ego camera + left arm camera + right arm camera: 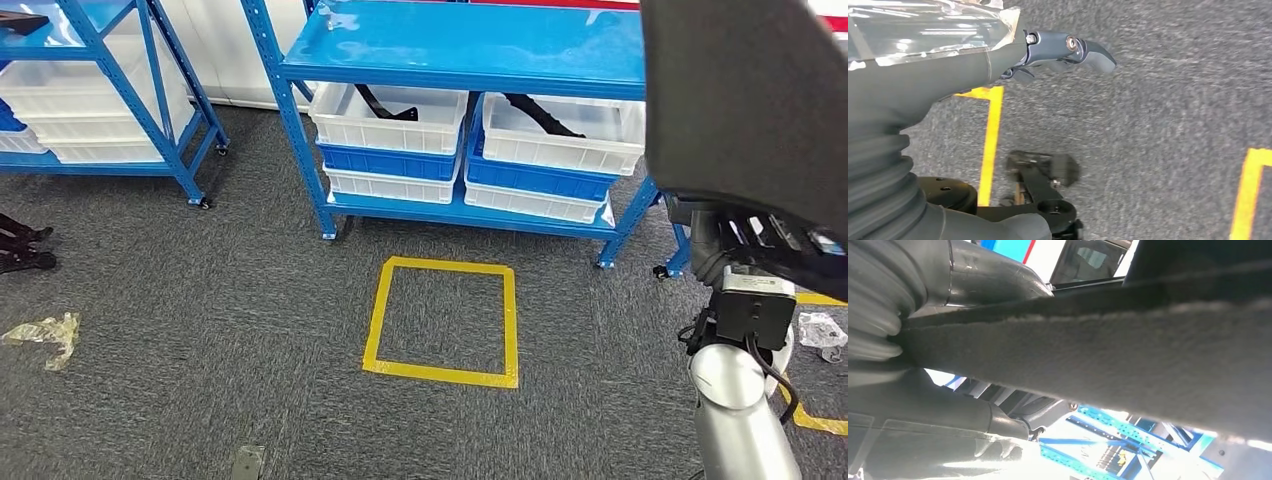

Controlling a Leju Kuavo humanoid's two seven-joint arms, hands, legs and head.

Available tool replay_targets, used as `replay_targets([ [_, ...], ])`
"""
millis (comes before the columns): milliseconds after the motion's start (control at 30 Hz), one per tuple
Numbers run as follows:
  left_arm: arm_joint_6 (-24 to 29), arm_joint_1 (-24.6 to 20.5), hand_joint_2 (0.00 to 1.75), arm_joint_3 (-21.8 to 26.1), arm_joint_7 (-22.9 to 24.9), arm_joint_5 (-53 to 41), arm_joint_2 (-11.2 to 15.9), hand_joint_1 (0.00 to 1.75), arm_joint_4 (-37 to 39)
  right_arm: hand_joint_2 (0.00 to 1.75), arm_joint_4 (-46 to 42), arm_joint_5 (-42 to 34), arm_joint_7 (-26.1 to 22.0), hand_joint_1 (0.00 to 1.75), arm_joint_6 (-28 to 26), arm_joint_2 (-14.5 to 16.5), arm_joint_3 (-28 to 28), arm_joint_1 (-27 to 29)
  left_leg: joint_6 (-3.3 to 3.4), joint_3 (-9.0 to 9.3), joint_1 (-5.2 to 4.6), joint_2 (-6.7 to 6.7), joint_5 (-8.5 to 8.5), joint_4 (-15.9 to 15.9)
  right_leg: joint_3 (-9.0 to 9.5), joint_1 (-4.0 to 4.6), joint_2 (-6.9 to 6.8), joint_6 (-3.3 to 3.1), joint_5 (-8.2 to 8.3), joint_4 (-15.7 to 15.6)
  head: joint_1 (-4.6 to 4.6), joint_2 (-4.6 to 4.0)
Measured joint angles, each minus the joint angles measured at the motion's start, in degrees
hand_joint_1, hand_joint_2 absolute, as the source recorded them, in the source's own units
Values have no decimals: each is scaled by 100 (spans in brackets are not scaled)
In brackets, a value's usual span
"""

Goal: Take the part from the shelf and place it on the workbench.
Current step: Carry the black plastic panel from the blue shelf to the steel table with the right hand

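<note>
Two bins (388,118) (562,132) sit side by side in the shelf (460,50), behind a taped floor square (443,320)

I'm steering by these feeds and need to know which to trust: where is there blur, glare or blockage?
Head view: sharp on the shelf and yellow floor square, but the dark part blocks the upper right. Left wrist view: carpet motion-blurred, glare on the clear cover. Right wrist view: part looms soft and close, background overexposed.
</note>
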Motion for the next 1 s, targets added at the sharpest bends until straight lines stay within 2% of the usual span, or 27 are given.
replay_targets([
  [33,0,0,175,-2,0,0,-1,0,-1,175,0,2,0,175,0,3,0,1,3,147,10,0,116,-34,-93,5,3,14,66,9,-1,0],
  [67,0,-1,175,-5,0,0,-2,0,-2,175,-1,4,0,175,0,4,-1,0,14,403,18,-1,244,-268,-176,9,7,34,127,18,-2,0],
  [100,0,-4,175,-9,0,0,-3,0,-8,175,-4,7,0,175,0,4,-2,0,35,735,22,-4,294,-644,-241,11,10,58,181,27,-3,0],
  [133,1,-8,175,-15,-1,0,-3,0,-17,175,-8,8,0,175,0,3,-6,-4,61,1061,16,-11,271,-1067,-290,18,10,91,229,34,1,0],
  [167,1,-15,175,-19,-1,0,-3,0,-25,175,-12,10,0,175,0,2,-10,-11,90,1296,0,-18,211,-1401,-321,23,5,129,280,32,3,0],
  [200,2,-21,175,-23,-2,0,-2,0,-32,175,-16,11,0,175,0,2,-12,-18,124,1421,-26,-24,150,-1611,-341,21,-5,172,331,24,5,0],
  [233,2,-23,175,-25,-2,1,1,0,-35,175,-18,12,0,175,0,3,-14,-23,164,1442,-58,-25,151,-1704,-355,14,-13,220,383,11,9,0],
  [300,2,-19,175,-28,-2,2,3,0,-34,175,-17,13,0,175,0,1,-14,-13,265,1354,-76,-2,269,-1748,-413,-9,-17,276,380,48,5,0],
  [333,2,-17,175,-28,-1,3,5,0,-33,175,-16,13,0,175,0,-1,-15,-7,316,1299,-75,13,344,-1769,-485,-12,-12,263,252,165,16,0],
  [367,2,-18,175,-29,-1,4,5,0,-33,175,-16,13,0,175,0,-4,-18,-2,353,1224,-69,29,425,-1784,-584,-11,-6,227,29,395,25,0],
  [433,2,-19,175,-32,-1,3,4,0,-33,175,-16,11,0,175,0,-7,-20,0,387,1043,-80,44,582,-1779,-794,-11,6,169,-487,1121,48,0],
  [467,2,-18,175,-34,-1,3,2,0,-33,175,-16,10,2,175,0,-7,-20,4,386,936,-83,51,663,-1776,-843,-13,8,186,-633,1466,47,0],
  [500,2,-16,175,-36,-1,2,-1,0,-33,175,-16,10,4,175,0,-6,-20,7,379,826,-82,58,746,-1771,-815,-17,9,238,-651,1668,48,0],
  [533,2,-15,175,-37,-1,2,-2,0,-33,175,-16,11,6,175,0,-5,-20,9,366,724,-78,64,821,-1767,-703,-26,9,305,-574,1683,48,0],
  [567,2,-14,175,-39,-2,1,-3,0,-33,175,-16,15,9,175,-1,-5,-20,11,347,626,-71,68,895,-1762,-497,-36,8,372,-455,1503,48,0],
  [600,2,-14,175,-43,-1,-2,-3,0,-33,175,-17,22,11,175,-2,-5,-24,11,318,537,-65,69,967,-1748,-186,-49,7,415,-389,1128,49,0],
  [633,1,-15,175,-48,2,-5,-4,0,-35,175,-22,32,16,175,-3,-5,-27,13,286,465,-67,68,1027,-1728,146,-43,9,420,-409,680,51,0],
  [667,0,-16,175,-54,8,-8,-4,0,-37,175,-33,44,20,175,-4,-8,-36,23,251,412,-74,65,1090,-1715,406,-30,14,395,-472,298,49,0],
  [700,-1,-16,175,-59,16,-10,-2,0,-38,175,-45,56,24,175,-4,-11,-48,37,220,381,-83,64,1150,-1705,564,-13,21,350,-551,29,47,0],
  [767,-2,-9,175,-67,35,-11,1,0,-37,175,-63,70,28,175,-4,-18,-71,76,164,363,-85,63,1262,-1727,551,5,29,246,-564,-65,38,0],
  [800,-2,-5,175,-70,44,-11,3,0,-36,175,-65,74,31,175,-3,-20,-78,85,136,345,-71,60,1234,-1709,507,-11,24,188,-519,-59,35,0],
  [833,-2,0,175,-72,49,-10,5,0,-36,175,-66,74,33,175,-1,-20,-83,91,105,309,-55,53,1097,-1620,465,-28,17,118,-465,-53,30,0],
  [867,-2,4,175,-73,51,-10,7,0,-36,175,-68,74,34,175,1,-20,-88,91,74,245,-39,44,844,-1413,417,-46,11,54,-400,-55,19,0],
  [900,-2,6,175,-74,52,-9,7,0,-35,175,-71,75,35,175,3,-20,-95,90,45,160,-25,33,513,-1094,360,-44,7,8,-331,-52,10,0],
  [933,-2,7,175,-75,52,-9,7,0,-35,175,-73,78,35,175,5,-20,-101,92,20,72,-17,27,213,-694,288,-35,7,-20,-259,-47,2,0],
  [967,-2,7,175,-75,52,-9,7,0,-35,175,-75,80,35,175,6,-20,-107,94,0,9,-9,23,22,-320,211,-25,8,-24,-189,-42,-3,0],
  [1000,-2,8,175,-75,52,-9,6,0,-35,175,-75,82,36,175,7,-20,-110,97,-12,7,1,22,-33,-67,125,-16,10,-18,-123,-36,-3,0],
])
